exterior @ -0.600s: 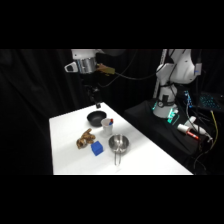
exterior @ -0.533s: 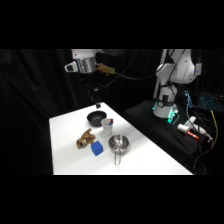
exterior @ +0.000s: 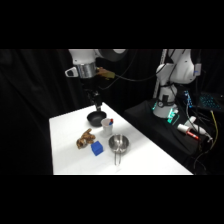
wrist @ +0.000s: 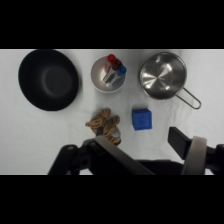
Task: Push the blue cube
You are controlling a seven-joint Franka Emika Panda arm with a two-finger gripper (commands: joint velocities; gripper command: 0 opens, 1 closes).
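The small blue cube (exterior: 97, 148) (wrist: 142, 119) sits on the white table (exterior: 65, 127), between a brown toy (exterior: 86, 139) (wrist: 105, 124) and a steel pan. My gripper (exterior: 96, 105) hangs high over the table's far side, above a black bowl (exterior: 96, 118), well clear of the cube. In the wrist view the gripper (wrist: 137, 145) stands open with nothing between its fingers; the cube lies just beyond them.
A black bowl (wrist: 49, 79), a white cup with markers (exterior: 107, 126) (wrist: 109, 74) and a steel pan with a handle (exterior: 119, 143) (wrist: 162, 76) stand around the cube. The arm's base (exterior: 172, 75) and cables are at the right, off the table.
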